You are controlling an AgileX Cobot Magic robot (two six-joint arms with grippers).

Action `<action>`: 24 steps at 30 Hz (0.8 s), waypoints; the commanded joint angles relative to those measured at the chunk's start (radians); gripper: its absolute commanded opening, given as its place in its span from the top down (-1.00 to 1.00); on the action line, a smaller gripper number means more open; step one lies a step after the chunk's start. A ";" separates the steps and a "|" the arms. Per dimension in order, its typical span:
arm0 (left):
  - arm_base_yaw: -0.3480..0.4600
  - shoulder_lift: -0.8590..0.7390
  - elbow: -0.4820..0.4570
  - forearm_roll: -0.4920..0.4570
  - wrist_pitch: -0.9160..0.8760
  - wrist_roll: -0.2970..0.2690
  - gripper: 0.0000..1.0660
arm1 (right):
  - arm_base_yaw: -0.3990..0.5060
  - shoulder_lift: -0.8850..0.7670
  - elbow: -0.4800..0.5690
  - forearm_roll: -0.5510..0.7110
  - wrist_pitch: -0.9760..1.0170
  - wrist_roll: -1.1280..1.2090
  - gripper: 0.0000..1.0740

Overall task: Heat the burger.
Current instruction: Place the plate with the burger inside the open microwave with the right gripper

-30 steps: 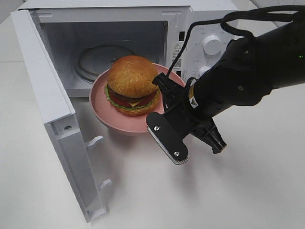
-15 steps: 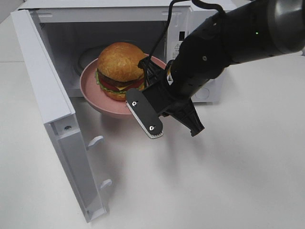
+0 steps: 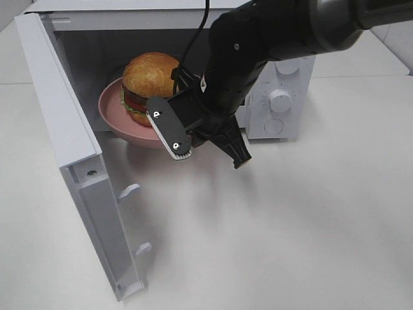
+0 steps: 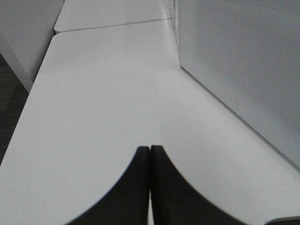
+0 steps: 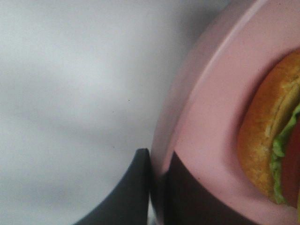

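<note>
Open microwave (image 3: 292,87), its door (image 3: 64,155) swung out to the left, with the right arm reaching across its front. The pink plate (image 3: 115,119) sits at the mouth of the cavity, partly inside, and carries the burger (image 3: 150,77) upright at its centre. The right gripper (image 5: 158,180) is clamped on the plate's near-right rim, one finger either side, so the burger lies left of and beyond the claw; insertion probably calls for a push farther in along that line. The left gripper (image 4: 150,180), jaws together and empty, hangs outside the door, well apart.
</note>
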 commanded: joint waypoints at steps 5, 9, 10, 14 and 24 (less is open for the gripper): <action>-0.002 -0.020 0.004 -0.009 -0.015 0.000 1.00 | -0.002 0.102 -0.200 0.020 0.057 0.086 1.00; -0.002 -0.020 0.004 -0.009 -0.015 0.000 1.00 | -0.002 0.141 -0.272 0.019 0.075 0.122 1.00; -0.002 -0.020 0.004 -0.009 -0.015 0.000 1.00 | -0.002 0.154 -0.298 0.019 0.077 0.139 1.00; -0.002 -0.020 0.004 -0.009 -0.015 0.000 1.00 | -0.002 0.208 -0.395 0.017 0.095 0.261 1.00; -0.002 -0.020 0.004 -0.009 -0.015 0.000 1.00 | -0.002 0.322 -0.580 0.015 0.181 0.378 1.00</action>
